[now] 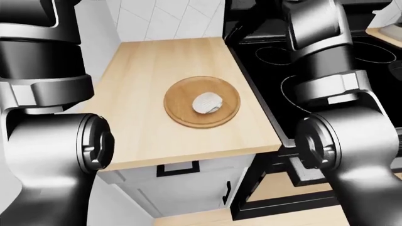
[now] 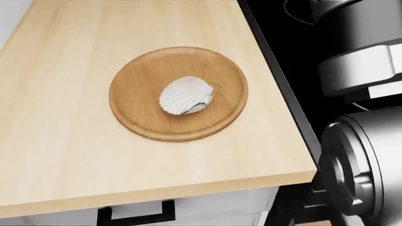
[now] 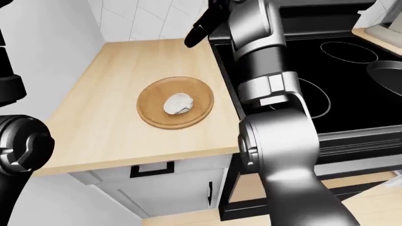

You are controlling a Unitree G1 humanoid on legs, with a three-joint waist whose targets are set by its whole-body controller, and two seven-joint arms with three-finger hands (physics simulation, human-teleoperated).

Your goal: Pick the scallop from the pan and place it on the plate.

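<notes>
The right robot hand (image 3: 200, 26) hangs above the counter (image 2: 75, 141), fingers loosely spread, holding and touching nothing. The scallop (image 2: 185, 101) lies on the wooden plate (image 2: 135, 82).

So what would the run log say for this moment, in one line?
scallop: on plate | right hand: open, above counter | left hand: unseen

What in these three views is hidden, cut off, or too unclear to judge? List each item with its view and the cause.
1. Left robot hand: in no view; only the arm shows at the left edge of the left-eye view.
2. Right robot hand: right-eye view, dark and small, finger spread unclear.
3. Pan: right-eye view, cut by the right edge.
4. Underside of the scallop: hidden against the plate.
</notes>
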